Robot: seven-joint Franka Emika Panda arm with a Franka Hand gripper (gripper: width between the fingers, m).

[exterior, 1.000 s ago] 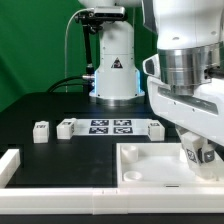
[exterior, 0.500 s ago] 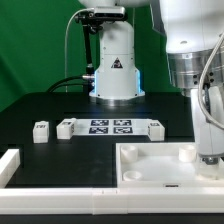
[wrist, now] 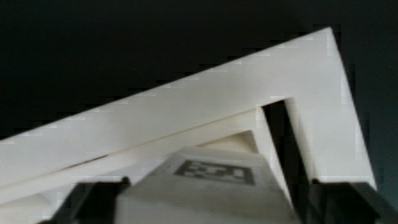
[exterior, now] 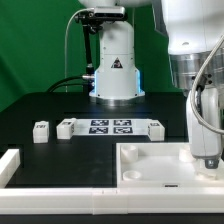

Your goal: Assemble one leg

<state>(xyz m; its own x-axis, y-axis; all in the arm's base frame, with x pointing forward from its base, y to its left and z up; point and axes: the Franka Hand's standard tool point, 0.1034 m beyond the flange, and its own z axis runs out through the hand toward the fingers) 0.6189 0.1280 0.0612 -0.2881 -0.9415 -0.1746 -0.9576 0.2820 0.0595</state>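
Note:
My gripper is low over the near corner of the white tabletop, at the exterior view's right. In the wrist view my gripper has its dark fingers on either side of a white leg with a black-and-white tag, and the leg fills the gap between them. The tabletop's corner lies beneath it. In the exterior view this leg is hidden by the hand. Three more legs lie on the black table: two at the left and one right of the marker board.
The marker board lies flat at mid table. A white bar lies at the near left edge. A white pedestal with a triangle sign stands behind the board, with a cable running off to its left.
The arm has shifted to the exterior view's right over the last second, carrying the leg towards the tabletop's near right corner. Little has moved in the last half second.

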